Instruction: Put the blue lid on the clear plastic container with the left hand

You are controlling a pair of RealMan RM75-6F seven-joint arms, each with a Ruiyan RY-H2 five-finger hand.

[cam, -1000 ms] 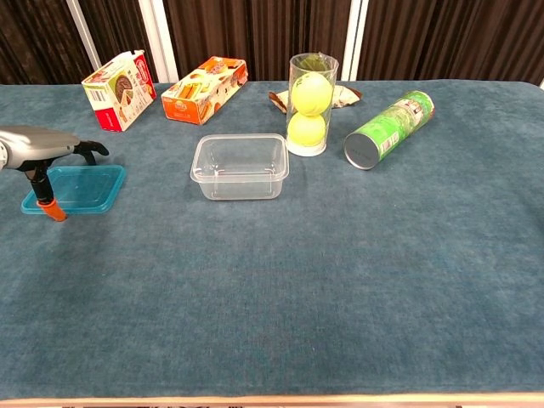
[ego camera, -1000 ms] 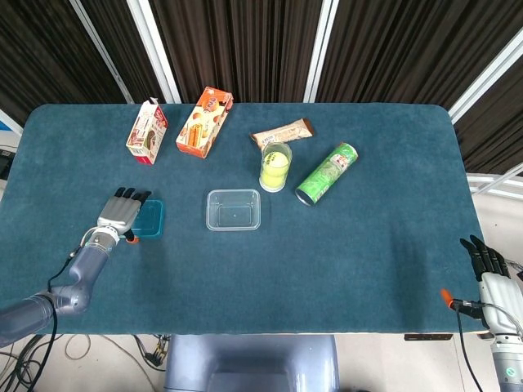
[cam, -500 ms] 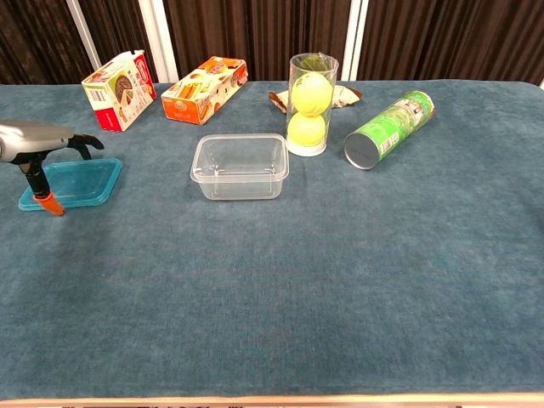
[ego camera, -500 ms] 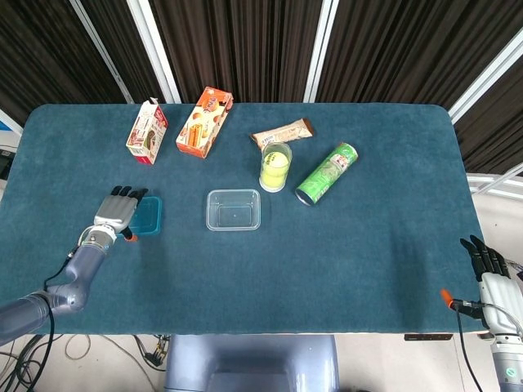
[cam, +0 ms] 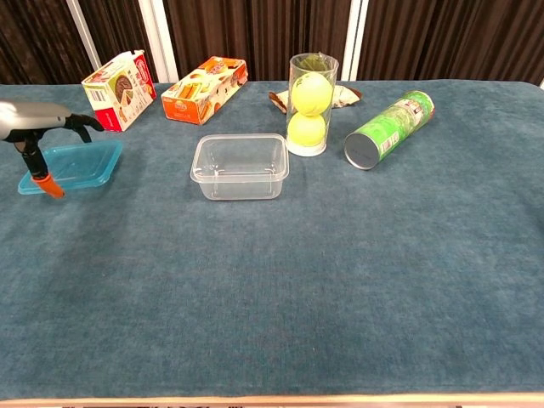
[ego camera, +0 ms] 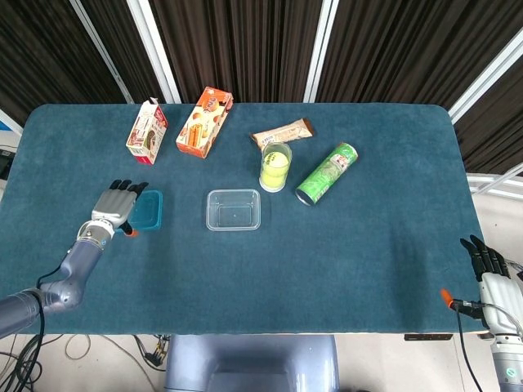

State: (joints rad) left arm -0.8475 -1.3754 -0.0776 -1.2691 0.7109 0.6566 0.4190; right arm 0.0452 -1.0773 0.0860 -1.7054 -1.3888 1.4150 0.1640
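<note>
While the left hand (ego camera: 117, 206) is starting to lift the blue lid (ego camera: 149, 211) by its edge, the clear plastic container (ego camera: 234, 209) is sitting uncovered well apart, placement pending.

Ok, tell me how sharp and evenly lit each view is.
Head view: even, soft light, faint shadows, everything sharp including the blue lid. Chest view: equally sharp, small glints on the clear plastic container; the left hand is cut off by the frame edge.
</note>
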